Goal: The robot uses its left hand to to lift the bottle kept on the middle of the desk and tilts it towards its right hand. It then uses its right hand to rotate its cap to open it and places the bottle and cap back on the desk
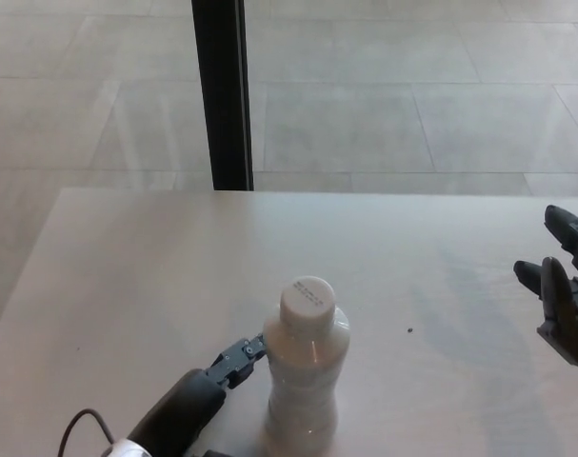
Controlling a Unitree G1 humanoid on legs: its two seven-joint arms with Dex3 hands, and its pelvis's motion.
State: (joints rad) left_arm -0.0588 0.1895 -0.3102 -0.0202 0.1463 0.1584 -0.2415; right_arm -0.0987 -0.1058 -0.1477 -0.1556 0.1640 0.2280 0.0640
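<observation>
A white plastic bottle [305,376] with a white screw cap [306,301] stands upright on the pale desk [155,276], near the front edge. My left hand [198,405] comes in from the lower left, its fingers apart. One fingertip [253,348] reaches the bottle's left shoulder; the thumb is cut off at the frame's bottom. The fingers have not closed around the bottle. My right hand [563,295] hovers open at the far right edge, well away from the bottle.
A black vertical post [222,95] rises behind the desk's far edge, with a tiled floor beyond it. A tiny dark speck [409,331] lies on the desk right of the bottle.
</observation>
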